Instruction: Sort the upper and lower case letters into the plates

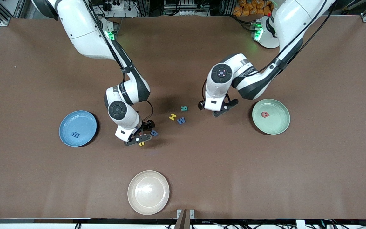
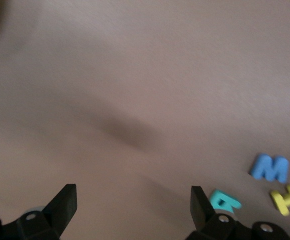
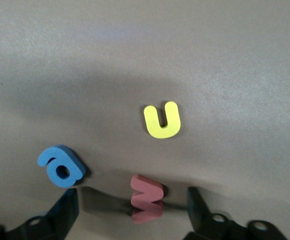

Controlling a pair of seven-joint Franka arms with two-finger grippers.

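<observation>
The right gripper (image 3: pixel 132 210) hung wide open around the red letter (image 3: pixel 147 194), beside the blue a (image 3: pixel 61 166). It looked light, squashy foam; pinch its sides. The left gripper (image 1: pixel 218 109) waited, open.

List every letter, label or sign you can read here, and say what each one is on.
"H": yellow letter on the table.
"W": blue letter beside it.
"u": yellow letter below the right gripper.
"a": blue letter near it.
"w": red letter between that gripper's fingers.
Arm branding, teal letter and the plates' letters: too blurred.
</observation>
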